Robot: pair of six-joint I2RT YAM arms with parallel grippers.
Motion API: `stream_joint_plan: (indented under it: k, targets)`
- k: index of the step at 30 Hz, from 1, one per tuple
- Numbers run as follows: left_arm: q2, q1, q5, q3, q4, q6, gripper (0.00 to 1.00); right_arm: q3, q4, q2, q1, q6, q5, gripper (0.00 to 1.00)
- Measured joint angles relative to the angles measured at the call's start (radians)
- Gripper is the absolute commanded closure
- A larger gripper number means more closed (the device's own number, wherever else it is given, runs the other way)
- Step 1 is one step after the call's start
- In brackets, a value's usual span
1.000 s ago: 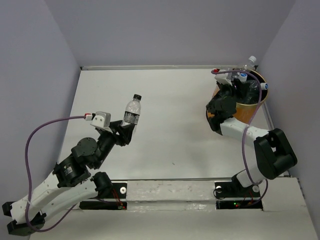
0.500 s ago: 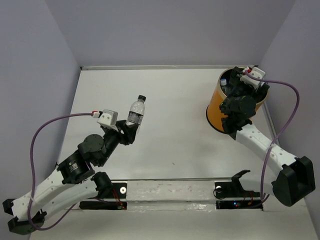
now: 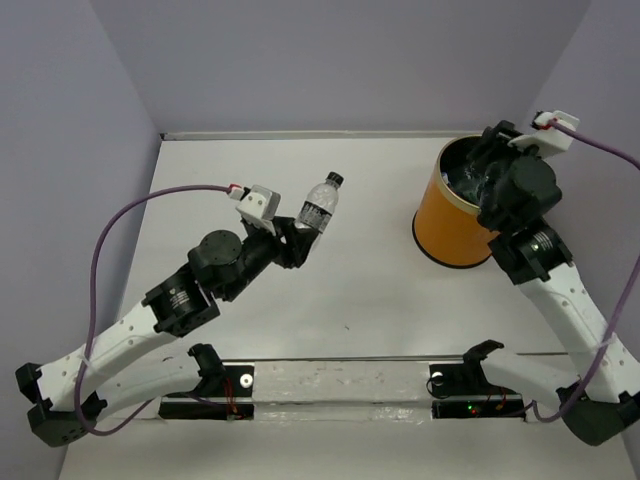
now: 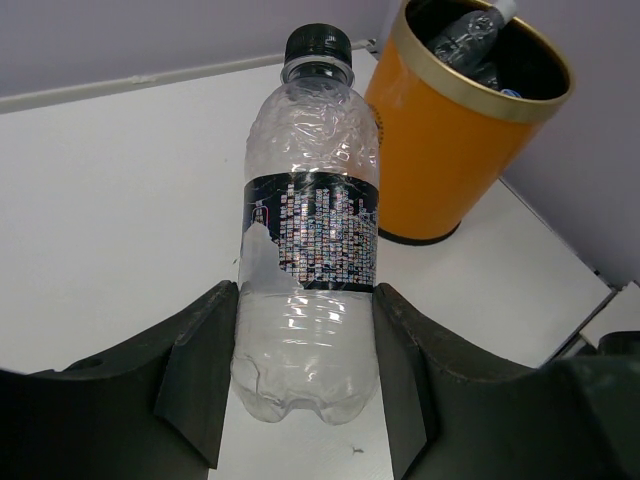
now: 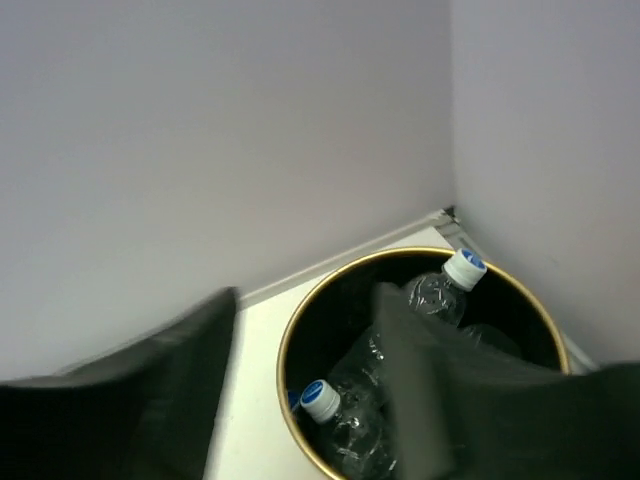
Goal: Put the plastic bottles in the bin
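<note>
While the left gripper [image 4: 305, 405] squeezes the bottom of a clear, dark-labelled bottle [image 4: 312, 230], the job is at the carrying step. Its black cap [image 4: 318, 45] points away from the gripper, toward the orange bin [image 4: 440, 160] well ahead, and its long side runs straight out between the fingers [image 4: 200, 390]. Next, I think, that gripper must reach over the rim [image 4: 450, 85] and let go. The right gripper [image 5: 300, 390] hangs above the bin, partly open, holding nothing.

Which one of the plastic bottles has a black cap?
The clear plastic bottle with the dark label, gripped by the left gripper outside the orange cylindrical bin. The bottles inside the bin show white-and-blue caps instead.
</note>
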Motion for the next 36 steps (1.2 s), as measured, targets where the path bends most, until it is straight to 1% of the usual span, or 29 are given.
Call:
stream_joint_plan:
  k: [1, 2, 3, 7, 11, 12, 13, 18, 21, 22, 23, 24, 25, 26, 27, 30, 31, 33, 36]
  targets:
    - [0.041, 0.000, 0.021, 0.034, 0.021, 0.000, 0.67, 0.019, -0.039, -0.028, 0.000, 0.035, -0.047, 0.97]
    - [0.079, 0.000, 0.041, 0.066, 0.031, 0.000, 0.67, 0.026, -0.081, -0.066, 0.000, 0.086, -0.106, 1.00]
    - [0.119, 0.000, 0.058, 0.095, 0.042, 0.000, 0.67, 0.024, -0.113, -0.104, 0.000, 0.126, -0.169, 1.00]
    - [0.309, 0.000, 0.131, 0.251, 0.089, 0.000, 0.67, -0.017, -0.185, -0.233, 0.000, 0.238, -0.340, 1.00]
    - [0.514, 0.000, 0.196, 0.436, 0.102, 0.000, 0.67, -0.132, -0.206, -0.377, 0.000, 0.317, -0.443, 1.00]
    - [0.609, 0.000, 0.220, 0.525, 0.108, 0.000, 0.67, -0.158, -0.214, -0.402, 0.000, 0.332, -0.451, 1.00]
    - [0.629, 0.000, 0.224, 0.543, 0.114, 0.000, 0.67, -0.192, -0.221, -0.437, 0.000, 0.343, -0.454, 1.00]
    - [0.868, -0.002, 0.274, 0.791, 0.101, 0.002, 0.67, -0.296, -0.267, -0.590, 0.000, 0.383, -0.448, 1.00]
    - [0.992, -0.005, 0.299, 0.936, 0.105, 0.014, 0.67, -0.305, -0.272, -0.665, 0.000, 0.393, -0.428, 1.00]
    - [1.065, -0.010, 0.311, 1.012, 0.107, 0.023, 0.67, -0.306, -0.272, -0.684, 0.000, 0.396, -0.423, 1.00]
    - [1.093, -0.013, 0.315, 1.048, 0.100, 0.027, 0.67, -0.307, -0.272, -0.694, 0.000, 0.397, -0.420, 1.00]
    - [1.159, -0.017, 0.326, 1.125, 0.095, 0.037, 0.67, -0.310, -0.272, -0.706, 0.000, 0.400, -0.419, 1.00]
    - [1.200, -0.020, 0.332, 1.172, 0.092, 0.042, 0.66, -0.314, -0.273, -0.715, 0.000, 0.404, -0.422, 1.00]
    - [1.240, -0.022, 0.339, 1.215, 0.090, 0.047, 0.64, -0.320, -0.272, -0.718, 0.000, 0.407, -0.425, 1.00]
    - [1.295, -0.023, 0.346, 1.282, 0.083, 0.052, 0.50, -0.325, -0.273, -0.719, 0.000, 0.409, -0.429, 1.00]
    - [1.410, -0.027, 0.362, 1.407, 0.074, 0.061, 0.23, -0.349, -0.281, -0.716, 0.000, 0.423, -0.458, 1.00]
    - [1.459, -0.027, 0.371, 1.458, 0.076, 0.065, 0.02, -0.354, -0.285, -0.715, 0.000, 0.425, -0.466, 1.00]
    - [1.508, -0.027, 0.378, 1.495, 0.073, 0.073, 0.01, -0.357, -0.291, -0.708, 0.000, 0.426, -0.479, 1.00]
    - [1.530, -0.027, 0.370, 1.498, 0.046, 0.083, 0.01, -0.357, -0.291, -0.698, 0.000, 0.426, -0.497, 1.00]
